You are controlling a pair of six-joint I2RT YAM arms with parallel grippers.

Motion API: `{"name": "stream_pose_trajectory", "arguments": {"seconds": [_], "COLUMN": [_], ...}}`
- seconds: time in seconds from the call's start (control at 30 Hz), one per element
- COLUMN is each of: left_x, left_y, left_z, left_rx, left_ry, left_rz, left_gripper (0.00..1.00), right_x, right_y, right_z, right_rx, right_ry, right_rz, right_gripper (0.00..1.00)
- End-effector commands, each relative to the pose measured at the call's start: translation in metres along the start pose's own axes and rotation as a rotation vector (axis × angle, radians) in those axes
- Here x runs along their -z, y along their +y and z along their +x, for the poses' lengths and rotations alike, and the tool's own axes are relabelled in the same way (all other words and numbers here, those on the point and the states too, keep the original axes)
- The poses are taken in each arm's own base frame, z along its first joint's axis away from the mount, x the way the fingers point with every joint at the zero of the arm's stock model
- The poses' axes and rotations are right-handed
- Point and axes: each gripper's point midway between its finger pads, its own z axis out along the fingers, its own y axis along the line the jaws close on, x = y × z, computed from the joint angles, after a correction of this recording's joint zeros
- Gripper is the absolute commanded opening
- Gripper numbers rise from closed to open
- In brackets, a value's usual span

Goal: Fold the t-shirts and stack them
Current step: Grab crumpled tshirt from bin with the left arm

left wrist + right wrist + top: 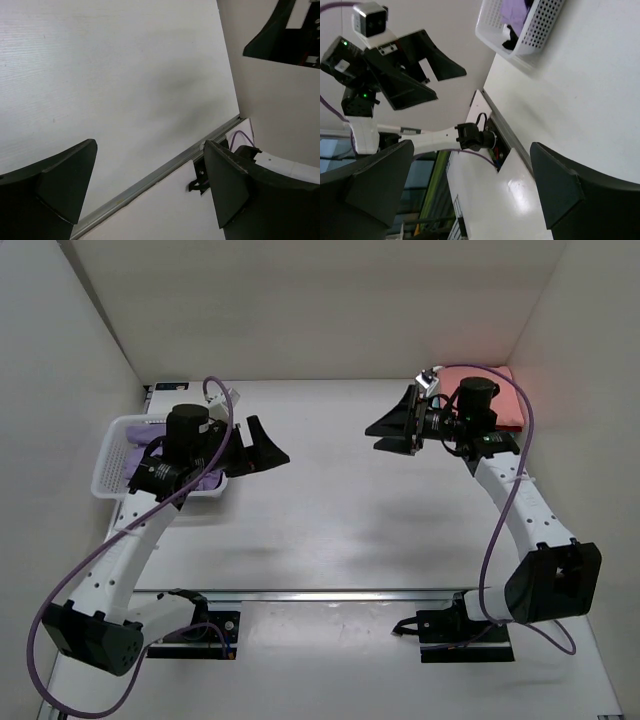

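Observation:
A lilac-purple t-shirt point(142, 452) lies crumpled in the white lattice basket point(108, 453) at the left; it also shows in the right wrist view point(516, 12), with a bit of black cloth point(509, 36) beside it. A folded salmon-pink t-shirt point(508, 398) lies at the back right corner, behind the right arm. No teal shirt is in view. My left gripper point(268, 446) is open and empty, raised beside the basket. My right gripper point(390, 427) is open and empty, raised over the table in front of the pink shirt.
White walls close in the table on the left, back and right. A metal rail point(320, 593) runs across near the arm bases. The basket also shows in the right wrist view point(534, 35).

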Motion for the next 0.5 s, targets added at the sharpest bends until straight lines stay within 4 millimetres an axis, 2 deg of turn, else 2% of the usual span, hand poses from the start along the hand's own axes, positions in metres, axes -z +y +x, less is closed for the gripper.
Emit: {"name": "stream_pose_trajectory", "arguments": {"seconds": [0.0, 0.03, 0.07, 0.1, 0.13, 0.2, 0.23, 0.3, 0.37, 0.4, 0.43, 0.47], "left_x": [0.003, 0.006, 0.012, 0.013, 0.023, 0.038, 0.045, 0.051, 0.054, 0.05, 0.048, 0.049], "left_y": [0.01, 0.014, 0.011, 0.007, -0.001, -0.015, -0.014, -0.009, 0.0, 0.015, 0.026, 0.036], "left_z": [-0.007, -0.005, -0.016, -0.019, -0.02, -0.04, -0.044, -0.042, -0.049, -0.047, -0.051, -0.054], "left_rx": [0.02, 0.035, 0.015, -0.005, -0.054, -0.151, -0.167, -0.183, -0.201, -0.21, -0.233, -0.236], "left_ry": [0.002, 0.007, -0.045, -0.074, -0.112, -0.267, -0.34, -0.409, -0.425, -0.397, -0.38, -0.372], "left_rz": [-0.062, -0.07, -0.042, 0.003, 0.043, 0.061, 0.031, 0.019, -0.025, -0.083, -0.136, -0.192], "left_gripper": [0.99, 0.99, 0.99, 0.99, 0.99, 0.99, 0.99, 0.98, 0.99, 0.99, 0.76, 0.6], "right_x": [0.003, 0.004, 0.008, 0.013, 0.017, 0.03, 0.044, 0.067, 0.084, 0.089, 0.103, 0.111], "right_y": [0.012, 0.015, 0.009, 0.005, 0.006, -0.008, -0.021, -0.039, -0.049, -0.052, -0.059, -0.058], "right_z": [-0.013, -0.018, -0.019, -0.022, -0.023, -0.035, -0.05, -0.072, -0.087, -0.09, -0.098, -0.102], "right_rx": [0.114, 0.134, 0.162, 0.189, 0.223, 0.352, 0.41, 0.512, 0.623, 0.667, 0.705, 0.733], "right_ry": [-0.014, -0.02, -0.025, -0.038, -0.06, -0.107, -0.156, -0.198, -0.226, -0.227, -0.261, -0.294], "right_rz": [0.047, 0.059, 0.077, 0.08, 0.092, 0.208, 0.358, 0.619, 0.776, 0.816, 0.895, 0.914], "right_gripper": [0.99, 0.99, 0.99, 0.99, 0.99, 0.99, 0.99, 0.99, 0.99, 0.99, 0.99, 0.99]}}
